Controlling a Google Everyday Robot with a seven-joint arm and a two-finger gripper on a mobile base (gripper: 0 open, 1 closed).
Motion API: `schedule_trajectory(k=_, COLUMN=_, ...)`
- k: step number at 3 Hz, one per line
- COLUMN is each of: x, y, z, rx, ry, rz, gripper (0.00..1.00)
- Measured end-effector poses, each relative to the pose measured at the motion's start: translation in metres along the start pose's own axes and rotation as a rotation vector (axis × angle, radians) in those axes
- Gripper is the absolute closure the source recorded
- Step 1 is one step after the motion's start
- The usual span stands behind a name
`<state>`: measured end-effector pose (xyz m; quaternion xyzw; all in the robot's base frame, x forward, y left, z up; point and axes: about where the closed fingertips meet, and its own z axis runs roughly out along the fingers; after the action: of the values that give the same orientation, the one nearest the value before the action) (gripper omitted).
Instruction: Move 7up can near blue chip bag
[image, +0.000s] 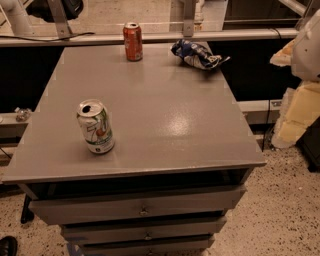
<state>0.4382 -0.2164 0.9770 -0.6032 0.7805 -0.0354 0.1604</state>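
The 7up can (95, 126) stands upright on the front left of the grey table top (165, 115); it is silver-white with a green band and an opened shiny top. The blue chip bag (196, 54) lies crumpled at the far right of the table top, by the back edge. The can and the bag are far apart, on a diagonal across the table. My gripper is in view. A pale bulky shape (306, 45) at the right edge may be part of my arm, away from the table.
An orange-red soda can (132, 41) stands upright at the back middle of the table, left of the bag. Drawers (140, 207) sit under the front edge. A rail (150, 37) runs behind the table. My gripper's yellowish finger pads are in the air at the right.
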Motion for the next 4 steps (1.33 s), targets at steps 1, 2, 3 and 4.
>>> schedule_trajectory(k=1, x=-0.004, y=0.000, z=-0.001, rx=0.008, ry=-0.015, rz=0.001, gripper=0.00)
schedule_trajectory(k=2, x=-0.018, y=0.005, z=0.007, rx=-0.007, ry=-0.094, rz=0.010, gripper=0.00)
schedule_trajectory(k=3, x=-0.051, y=0.018, z=0.031, rx=-0.053, ry=-0.260, rz=0.023, gripper=0.00)
schedule_trajectory(k=4, x=-0.088, y=0.028, z=0.054, rx=-0.095, ry=-0.432, rz=0.025, gripper=0.00)
